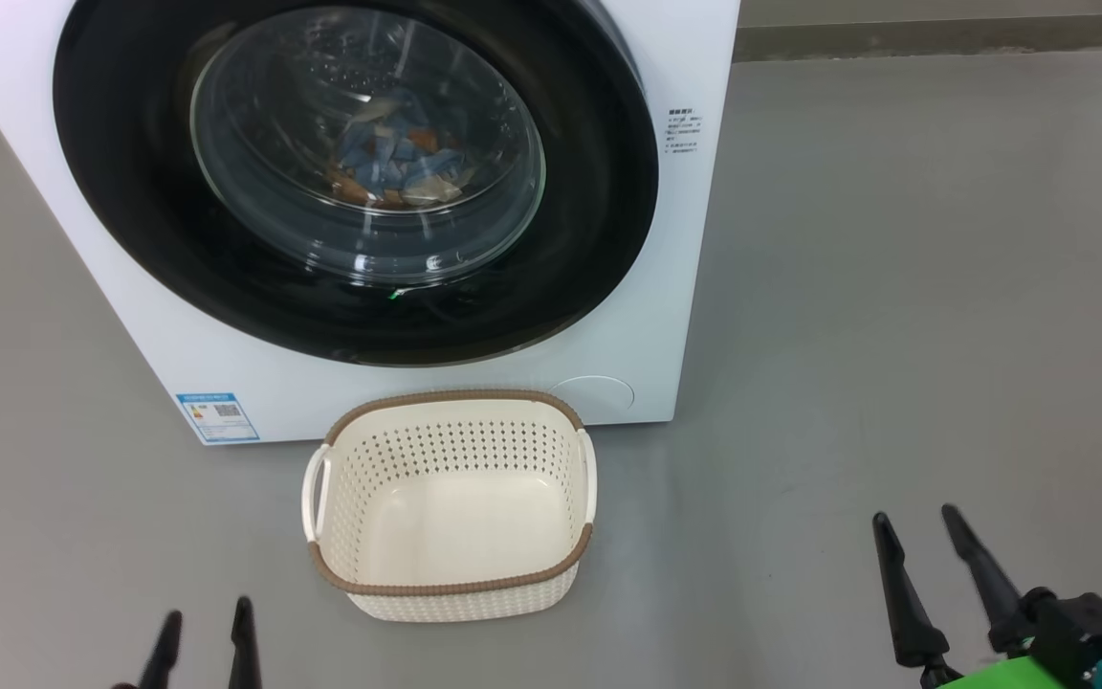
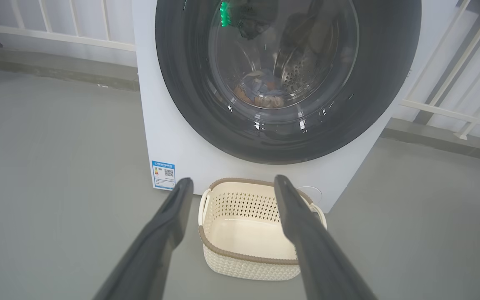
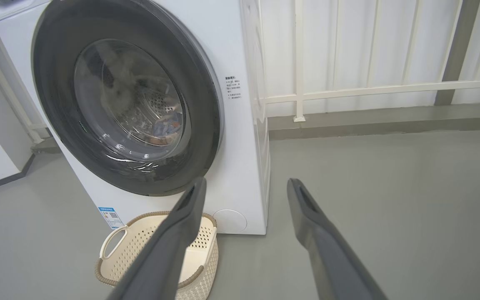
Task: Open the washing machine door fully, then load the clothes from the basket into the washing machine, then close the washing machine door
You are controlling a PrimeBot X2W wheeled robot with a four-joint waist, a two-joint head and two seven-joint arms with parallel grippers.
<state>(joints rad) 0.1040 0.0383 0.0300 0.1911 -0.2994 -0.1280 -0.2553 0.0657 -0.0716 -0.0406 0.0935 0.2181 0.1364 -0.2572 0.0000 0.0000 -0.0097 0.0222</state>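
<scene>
The washing machine stands on the grey floor, and the washing machine door is shut. The empty basket sits on the floor just before the machine's front. The clothes lie inside the drum. The left gripper and the right gripper have their fingers spread and hold nothing.

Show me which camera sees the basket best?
The head view: the basket sits whole and empty in the middle, with nothing in front. In the left wrist view a tool finger crosses its right side. In the right wrist view a finger hides its middle and the picture's bottom edge cuts it off.
</scene>
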